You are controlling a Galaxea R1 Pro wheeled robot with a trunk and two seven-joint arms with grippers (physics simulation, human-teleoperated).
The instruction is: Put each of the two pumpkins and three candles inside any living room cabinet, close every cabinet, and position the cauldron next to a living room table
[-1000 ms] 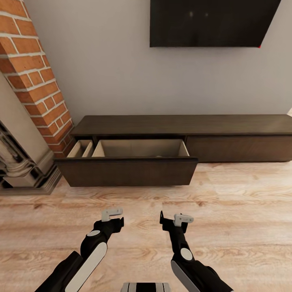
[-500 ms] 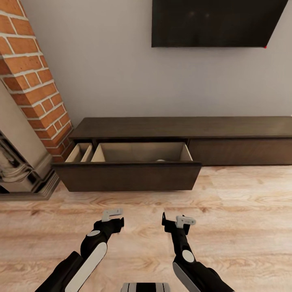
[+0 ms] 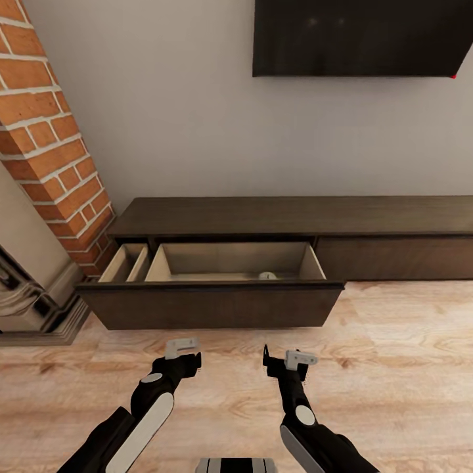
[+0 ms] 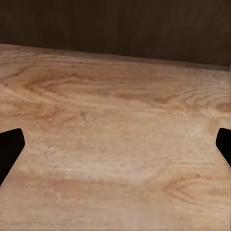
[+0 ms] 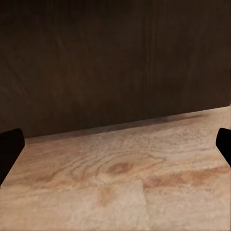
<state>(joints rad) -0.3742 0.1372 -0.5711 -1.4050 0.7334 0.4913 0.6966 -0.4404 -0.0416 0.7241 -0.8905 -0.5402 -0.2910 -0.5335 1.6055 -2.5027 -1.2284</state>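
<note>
Head view, cabinet [image 3: 295,217] lengthwise along wall, drawer [image 3: 210,303] pulled out toward robot

Pale wood floor [image 3: 394,368] under my arms, long dark cabinet [image 3: 295,217] standing on it against the wall, my view into its open drawer [image 3: 210,302], brick fireplace base [image 3: 39,322] beside it

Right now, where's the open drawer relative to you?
In the head view the open drawer of the cabinet is straight ahead, pulled out over the wood floor, at the cabinet's left end beside the brick column.
</note>
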